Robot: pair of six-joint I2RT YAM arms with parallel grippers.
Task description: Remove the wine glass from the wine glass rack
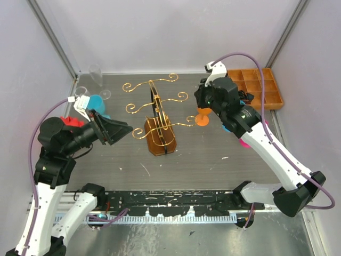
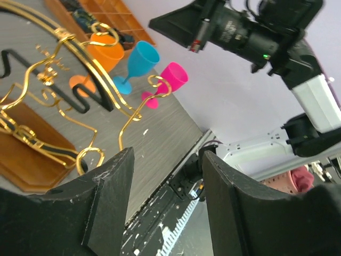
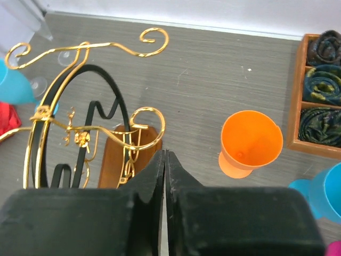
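The wine glass rack point(image 1: 157, 114) is a gold wire stand on a brown wooden base, mid-table; none of its scroll arms shows a glass hanging. An orange wine glass point(image 1: 203, 118) stands upright on the table just right of the rack. My right gripper point(image 1: 202, 102) hovers above it. In the right wrist view its jaws point(image 3: 165, 154) are pressed together and hold nothing, with the orange glass point(image 3: 250, 141) off to their right and the rack point(image 3: 85, 128) to the left. My left gripper point(image 1: 114, 129) is left of the rack, open and empty point(image 2: 168, 165).
A compartmented wooden tray point(image 1: 256, 85) with rolled cloths sits back right. Blue point(image 2: 141, 58) and pink point(image 2: 173, 77) glasses stand under the right arm. Clear glasses point(image 1: 96, 74), another blue glass point(image 1: 97, 102) and a red thing point(image 1: 72, 121) are at the left. Walls close in on three sides.
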